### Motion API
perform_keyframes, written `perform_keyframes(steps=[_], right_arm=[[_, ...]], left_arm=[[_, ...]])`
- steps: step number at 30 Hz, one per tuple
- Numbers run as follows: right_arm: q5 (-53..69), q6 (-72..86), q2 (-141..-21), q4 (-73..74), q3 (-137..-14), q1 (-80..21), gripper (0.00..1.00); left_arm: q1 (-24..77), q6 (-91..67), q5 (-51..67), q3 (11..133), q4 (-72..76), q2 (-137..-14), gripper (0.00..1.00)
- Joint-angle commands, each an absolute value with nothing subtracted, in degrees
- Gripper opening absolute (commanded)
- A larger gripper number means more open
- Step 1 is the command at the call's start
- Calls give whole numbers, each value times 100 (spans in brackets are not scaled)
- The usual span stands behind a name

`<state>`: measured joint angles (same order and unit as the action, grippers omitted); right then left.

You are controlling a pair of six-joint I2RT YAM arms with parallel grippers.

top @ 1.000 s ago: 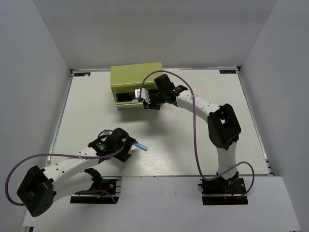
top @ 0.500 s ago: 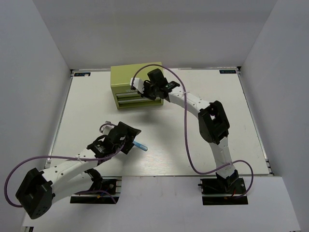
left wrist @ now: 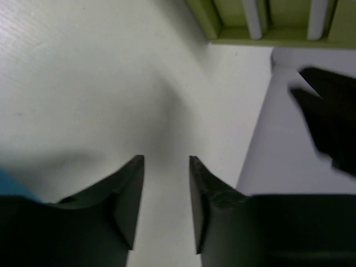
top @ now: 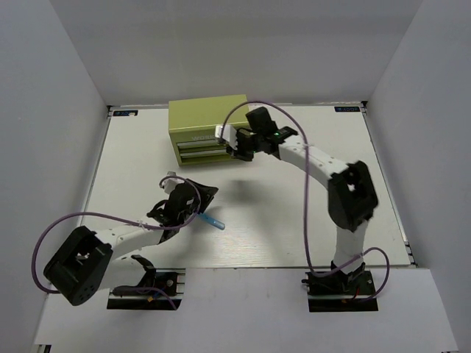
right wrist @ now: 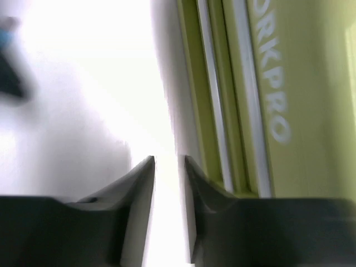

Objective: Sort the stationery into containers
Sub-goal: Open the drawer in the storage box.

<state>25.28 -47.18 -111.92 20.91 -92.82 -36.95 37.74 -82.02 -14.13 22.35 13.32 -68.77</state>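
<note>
Watching the left gripper [left wrist: 166,161]: jaws a narrow gap apart, nothing between them, hanging low over the table [top: 294,220].
Light blue pen [top: 211,220]: lying flat on the table just beside the left gripper, outside its jaws (only a sliver of blue shows at the edge of the wrist view).
Other pens: none show in any view, so I cannot say where they are.
Right gripper [right wrist: 169,161]: fingers a thin slit apart and empty, right up at the front of the tool chest [top: 208,121], near its right corner.
Drawers [top: 202,151]: both look pushed in flush, handles showing.
Risk one: the left jaws are off to the side of the pen. Closing from here would likely catch air, or clip the barrel and set it rolling.
Risk two: the gap looks tight for a pen. Coming down without widening could pin it or flick it away.
Risk three: with both drawers shut, a lifted pen has nowhere to go until one is pulled open.
Risk four: a slim grip on a smooth handle may slip off, or drag the whole chest along the table (nothing seems to anchor it).
Risk five: a pen carried to the chest brings both arms into the same spot, so they could bump.
</note>
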Motion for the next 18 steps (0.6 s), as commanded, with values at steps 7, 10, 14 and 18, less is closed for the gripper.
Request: perform_keyframes(steps=[7,10,14,18], right_arm=[[3120,-5036,-9465,932,-8534,-3402,68],[2901,-5098,-9676,870,-8770,-3392,71],[2760,-5019,-10412,1045,-9368,-3323,72],[2663,-4843,-10872,1064,-10166,-3287,75]], left_arm=[[3244,-8033,-1055,2433,4593,-8559,58],[3094,-8033,-1055,2635,5235,-9113,70],[2953,-8033,-1178,2917,5545,-9535,79],[2769,-8033,-1291,3164,5546,-9721,80]])
